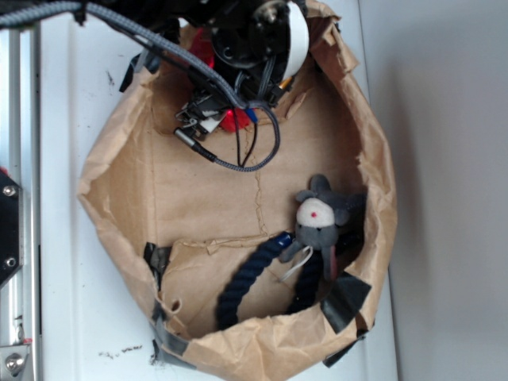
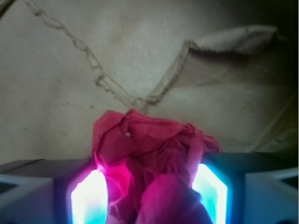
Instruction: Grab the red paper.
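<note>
Wrist view puts the red paper directly between the two fingers, filling the gap from one lit pad to the other, so it lies neither left nor right of the gripper but dead centre and slightly ahead of it. I note that the wad bulges forward past the fingertips and rises over them; it has no clear long axis, being a crumpled rosette of folds. Both pads appear to press against its sides, and I judge the jaws closed onto the paper, though I cannot confirm how firm the hold is. Behind the wad I see only the creased floor of the brown paper bag. Exterior view shows the arm reaching down into the far end of the bag, with the gripper low near the bag floor and its cable looping toward the middle. A patch of the red paper shows beside the jaws, and another patch of red shows behind the arm near the far wall. The grey plush mouse and the dark blue rope lie at the near right of the bag, well apart from the gripper. My assessment: the grasp position is correct, and what remains is a straight lift clear of the bag wall.
</note>
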You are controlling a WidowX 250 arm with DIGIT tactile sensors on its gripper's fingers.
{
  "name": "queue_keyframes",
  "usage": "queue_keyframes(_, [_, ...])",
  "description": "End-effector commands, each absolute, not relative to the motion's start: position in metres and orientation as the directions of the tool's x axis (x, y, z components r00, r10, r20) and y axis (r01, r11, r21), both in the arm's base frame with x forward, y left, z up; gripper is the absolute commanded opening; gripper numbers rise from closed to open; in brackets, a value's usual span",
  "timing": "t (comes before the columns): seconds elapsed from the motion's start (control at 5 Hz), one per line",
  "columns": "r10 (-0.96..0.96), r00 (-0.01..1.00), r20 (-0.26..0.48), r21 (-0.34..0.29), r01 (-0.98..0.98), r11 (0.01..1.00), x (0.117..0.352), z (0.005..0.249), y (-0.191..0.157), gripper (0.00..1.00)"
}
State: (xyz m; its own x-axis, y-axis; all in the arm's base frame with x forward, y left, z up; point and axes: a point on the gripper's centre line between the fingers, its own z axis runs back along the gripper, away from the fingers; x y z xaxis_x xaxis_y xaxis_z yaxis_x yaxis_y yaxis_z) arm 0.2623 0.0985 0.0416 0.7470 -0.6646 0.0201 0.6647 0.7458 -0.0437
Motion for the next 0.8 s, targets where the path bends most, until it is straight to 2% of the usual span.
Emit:
queue_keyframes(0.0, [-0.473, 0.859, 0.198, 0.062, 0.471, 0.880, 0.266, 0.146, 0.033, 0.00])
queue_keyframes(0.2, [-0.236, 0.964, 0.124, -0.009, 0.239, 0.971, 0.272, 0.166, 0.014, 0.00])
queue_keyframes(0.4, [0.012, 0.997, 0.072, -0.029, -0.009, 1.000, 0.274, 0.169, 0.016, 0.00])
queue_keyframes(0.6, [0.218, 0.976, 0.026, -0.091, -0.215, 0.972, 0.274, 0.171, 0.030, 0.00])
